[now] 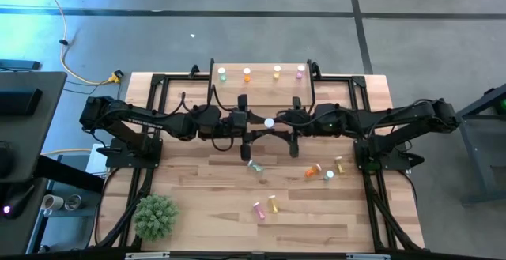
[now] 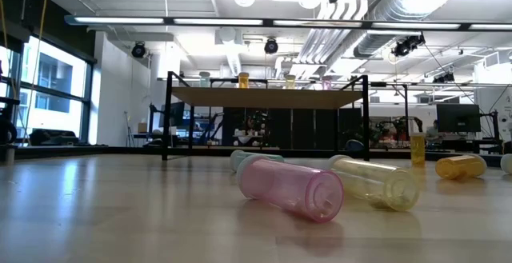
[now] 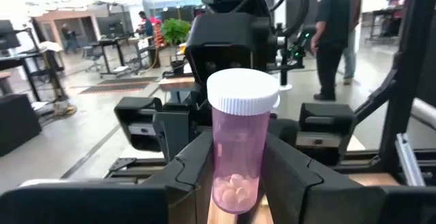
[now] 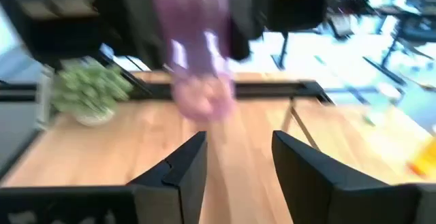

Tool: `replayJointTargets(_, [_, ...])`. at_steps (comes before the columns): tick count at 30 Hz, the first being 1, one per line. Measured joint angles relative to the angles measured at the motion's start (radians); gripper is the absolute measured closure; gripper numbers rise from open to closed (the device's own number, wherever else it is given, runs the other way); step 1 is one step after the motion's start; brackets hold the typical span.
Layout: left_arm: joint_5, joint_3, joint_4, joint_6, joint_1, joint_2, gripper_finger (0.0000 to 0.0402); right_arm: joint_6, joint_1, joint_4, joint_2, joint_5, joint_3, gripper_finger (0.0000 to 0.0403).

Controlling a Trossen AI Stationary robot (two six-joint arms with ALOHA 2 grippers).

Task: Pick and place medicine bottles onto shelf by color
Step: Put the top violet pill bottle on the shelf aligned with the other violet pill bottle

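Note:
A pink medicine bottle (image 3: 238,149) with a white cap (image 1: 269,122) stands upright in the air above the middle of the table, and my left gripper (image 3: 238,180) is shut on it. My right gripper (image 4: 238,159) faces it from the table's right, open. Its fingers stand short of the blurred bottle (image 4: 194,60) with nothing between them. The shelf (image 1: 261,94) at the far side carries green (image 1: 222,73), orange (image 1: 247,73), yellow (image 1: 277,72) and pink (image 1: 300,71) bottles standing along its far edge. My left gripper pinches the pink bottle's lower body (image 3: 235,183) between its two fingers (image 3: 194,166). The fingers come level from the table's left. The bottle stands upright, cap up, lifted clear of the table, with small pills showing at its bottom.
Several bottles lie on their sides on the tabletop: a green one (image 1: 254,167), an orange (image 1: 314,171) one at the right near an upright yellow one, pink (image 1: 258,210) and yellow (image 1: 273,204) ones nearer the front. A small green plant (image 1: 155,216) stands at the near left.

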Motion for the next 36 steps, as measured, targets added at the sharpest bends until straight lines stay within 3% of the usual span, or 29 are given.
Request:
replayJointTargets(8, [-0.128,0.0,-0.112,0.003,0.0,0.0,0.0307,0.0,-0.019,-0.179,-0.025,0.165,0.0,0.0242])
replayJointTargets(18, [-0.179,-0.001,-0.242,0.009,0.003,0.007,0.0307,-0.035,-0.159,-0.262,-0.096,0.16,0.0,0.0242])
replayJointTargets(21, [-0.171,-0.001,-0.252,0.009,0.017,0.015,0.0307,-0.049,-0.213,-0.261,-0.125,0.098,0.0,0.0242])
replayJointTargets(28, [-0.034,-0.001,-0.252,-0.047,0.096,0.015,0.0307,-0.132,-0.315,-0.214,-0.157,-0.158,0.0,0.0242])
replayJointTargets(32, [0.018,-0.001,-0.267,-0.065,0.143,0.02,0.0307,-0.165,-0.349,-0.132,-0.158,-0.326,0.0,0.0242])
replayJointTargets(36, [0.044,0.0,-0.27,-0.082,0.17,0.048,0.0307,-0.166,-0.36,-0.026,-0.158,-0.427,0.0,0.0242])
